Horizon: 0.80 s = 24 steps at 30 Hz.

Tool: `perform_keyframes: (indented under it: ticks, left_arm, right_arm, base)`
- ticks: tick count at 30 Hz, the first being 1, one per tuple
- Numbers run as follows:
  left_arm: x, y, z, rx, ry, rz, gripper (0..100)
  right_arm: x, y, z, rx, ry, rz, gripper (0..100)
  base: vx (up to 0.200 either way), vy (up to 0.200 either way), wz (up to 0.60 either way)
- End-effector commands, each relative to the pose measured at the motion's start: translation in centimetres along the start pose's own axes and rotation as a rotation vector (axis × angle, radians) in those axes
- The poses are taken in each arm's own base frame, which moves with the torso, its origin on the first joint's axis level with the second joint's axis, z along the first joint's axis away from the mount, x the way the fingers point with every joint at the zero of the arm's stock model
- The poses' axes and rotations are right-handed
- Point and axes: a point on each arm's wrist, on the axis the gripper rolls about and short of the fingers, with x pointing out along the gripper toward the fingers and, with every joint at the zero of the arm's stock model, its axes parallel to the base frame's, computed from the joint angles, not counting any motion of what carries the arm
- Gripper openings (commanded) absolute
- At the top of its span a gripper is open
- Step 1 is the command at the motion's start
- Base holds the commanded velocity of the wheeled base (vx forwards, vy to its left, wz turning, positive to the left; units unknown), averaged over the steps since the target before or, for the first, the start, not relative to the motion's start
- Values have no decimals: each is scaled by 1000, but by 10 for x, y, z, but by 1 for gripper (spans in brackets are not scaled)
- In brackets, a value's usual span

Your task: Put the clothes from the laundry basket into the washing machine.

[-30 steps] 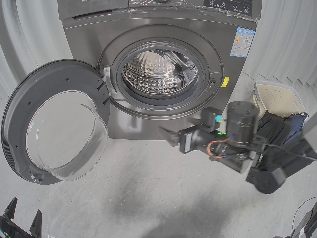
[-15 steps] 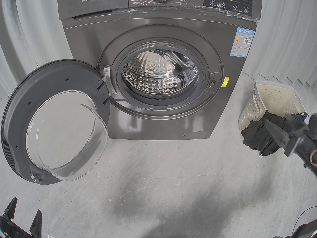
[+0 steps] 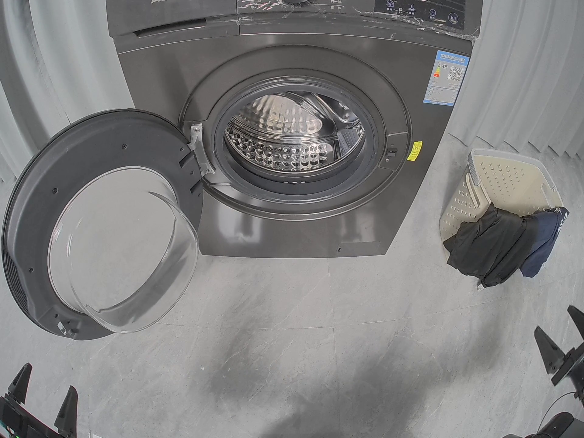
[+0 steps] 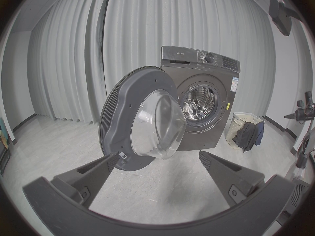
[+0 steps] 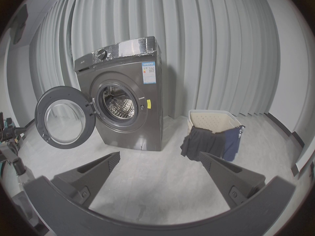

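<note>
A grey front-loading washing machine [image 3: 292, 123] stands ahead with its round door [image 3: 103, 223] swung wide to the left; the steel drum [image 3: 292, 132] holds nothing I can see. To its right on the floor sits a cream laundry basket [image 3: 517, 180] with a black garment [image 3: 490, 244] and a dark blue garment [image 3: 544, 238] draped over its front rim. My right gripper [image 3: 563, 336] is open and empty at the lower right, short of the basket. My left gripper [image 3: 42, 390] is open and empty at the lower left. The basket [image 5: 213, 118] and black garment [image 5: 201, 141] also appear in the right wrist view.
Bare grey tiled floor [image 3: 292, 336] lies between me and the machine. The open door juts out over the floor on the left. Pleated white curtains [image 3: 535, 62] line the walls behind the machine and basket.
My right arm has drawn back from in front of the machine, swinging right past the basket and down to the lower right edge. The clothes and left gripper have not moved.
</note>
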Motion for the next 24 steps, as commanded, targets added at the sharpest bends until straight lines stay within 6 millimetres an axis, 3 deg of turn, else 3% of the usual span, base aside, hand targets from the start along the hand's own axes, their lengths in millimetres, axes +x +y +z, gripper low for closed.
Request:
perform_keyframes:
  ticks: [1,18,24]
  left_arm:
    - [0,0,-5,12,0,-3,100]
    - [0,0,-5,8,2,-12,100]
    - [0,0,-5,-5,2,-7,100]
  right_arm:
    - [-46,-1,-42,12,-86,-51,100]
    - [-51,2,-54,5,-55,-80,100]
    - [-51,3,-55,-8,-54,-43,100]
  base:
    - [0,0,0]
    - [0,0,0]
    - [0,-200,0]
